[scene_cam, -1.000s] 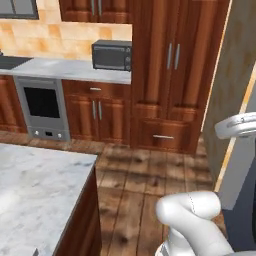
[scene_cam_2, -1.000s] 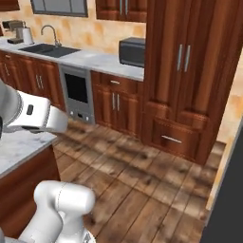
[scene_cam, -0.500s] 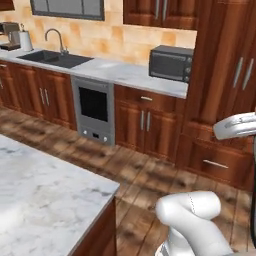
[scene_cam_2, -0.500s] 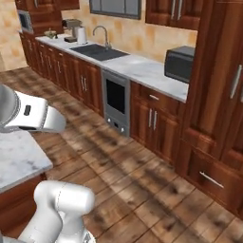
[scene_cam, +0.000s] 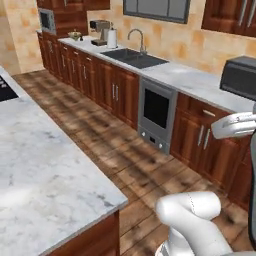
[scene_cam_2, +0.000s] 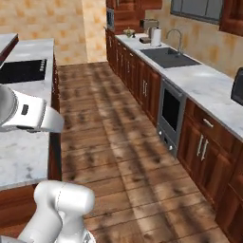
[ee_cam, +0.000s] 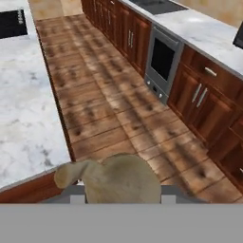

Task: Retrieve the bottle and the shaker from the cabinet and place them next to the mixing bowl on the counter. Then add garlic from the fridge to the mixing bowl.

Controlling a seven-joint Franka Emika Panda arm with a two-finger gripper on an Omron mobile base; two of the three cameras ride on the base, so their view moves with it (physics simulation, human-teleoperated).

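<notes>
- Left base view: a marble island [scene_cam: 45, 170] filled the lower left, with a dark cooktop [scene_cam: 6, 92] at its far-left edge. Across the wood floor [scene_cam: 125, 150] ran a counter [scene_cam: 190, 82] on wooden cabinets, with a sink [scene_cam: 135, 57] and faucet [scene_cam: 137, 37], a steel oven [scene_cam: 156, 115] below it, a microwave [scene_cam: 240, 77] at the right edge, and a coffee machine [scene_cam: 101, 31] with a white roll [scene_cam: 112, 37] at the far end. A small bowl [scene_cam: 75, 35] sat near the coffee machine.
- Right base view: the island [scene_cam_2: 26, 137] lay on the left with the cooktop [scene_cam_2: 21, 71] on it. The floor [scene_cam_2: 118, 142] stood open between the island and the counter [scene_cam_2: 209, 90]. The sink [scene_cam_2: 168, 57], oven [scene_cam_2: 170, 114], coffee machine [scene_cam_2: 149, 28], roll [scene_cam_2: 155, 36] and bowl [scene_cam_2: 128, 33] lined the right side.
- Hand view: the garlic [ee_cam: 111, 178], a tan bulb, sat at the bottom centre in the gripper [ee_cam: 118, 192], which was closed on it. Its stem end pointed to the picture's left, so its long axis ran across the frame. It hung above the floor [ee_cam: 109, 104], just past the island's [ee_cam: 23, 104] edge. The oven [ee_cam: 162, 61] and cabinets [ee_cam: 204, 102] stood beyond on the right.
</notes>
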